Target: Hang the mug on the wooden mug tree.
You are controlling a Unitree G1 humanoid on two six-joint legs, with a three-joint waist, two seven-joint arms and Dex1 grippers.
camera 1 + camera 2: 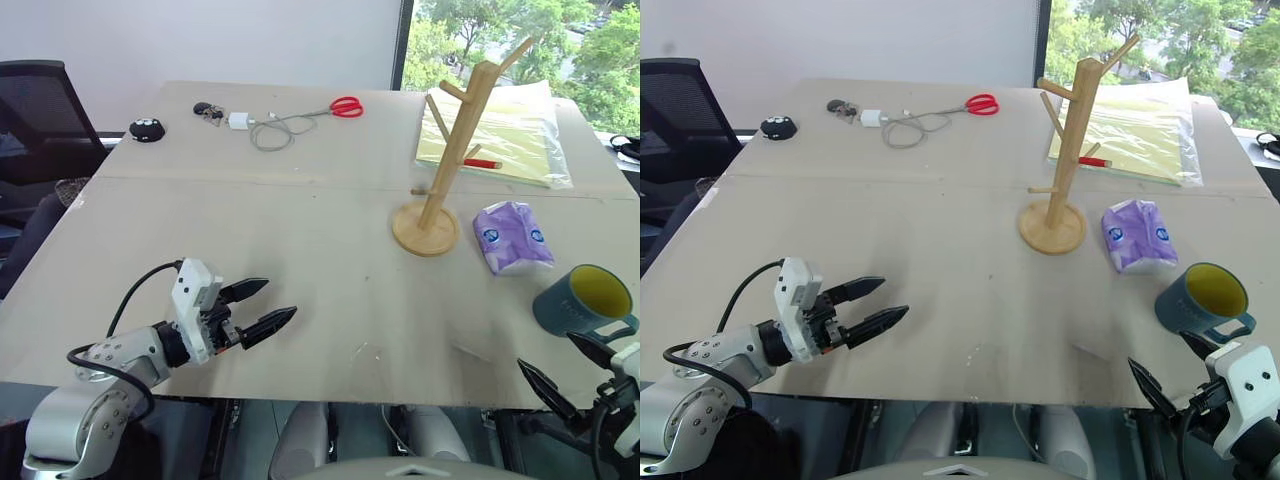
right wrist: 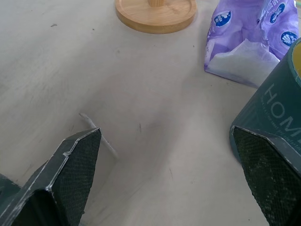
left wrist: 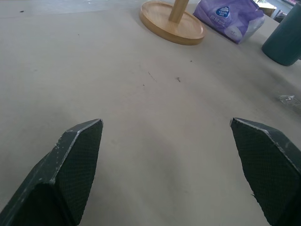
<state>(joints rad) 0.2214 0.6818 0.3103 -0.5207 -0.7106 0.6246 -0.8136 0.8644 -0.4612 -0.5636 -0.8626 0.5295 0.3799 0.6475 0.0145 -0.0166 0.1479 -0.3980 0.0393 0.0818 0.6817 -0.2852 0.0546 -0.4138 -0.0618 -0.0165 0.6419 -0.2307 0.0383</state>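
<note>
**Mug sits just off your right jaws**

Your right gripper (image 1: 1185, 385), jaws wide and empty, is nearest the mug (image 1: 1200, 301), which stands upright beyond one fingertip. The left gripper (image 1: 258, 307) is wide too, well apart. The wooden mug tree (image 1: 440, 150) stands farther across the bare table (image 1: 300, 240).

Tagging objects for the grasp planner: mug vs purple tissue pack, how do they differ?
The mug is a rigid blue-grey cylinder with a yellow inside and a loop handle; the tissue pack is a soft, crumpled purple wrapper. The mug stands upright, mouth up; the pack lies flat. The mug sits nearer the table's front edge, the pack closer to the mug tree. Both rest free on the table.
</note>
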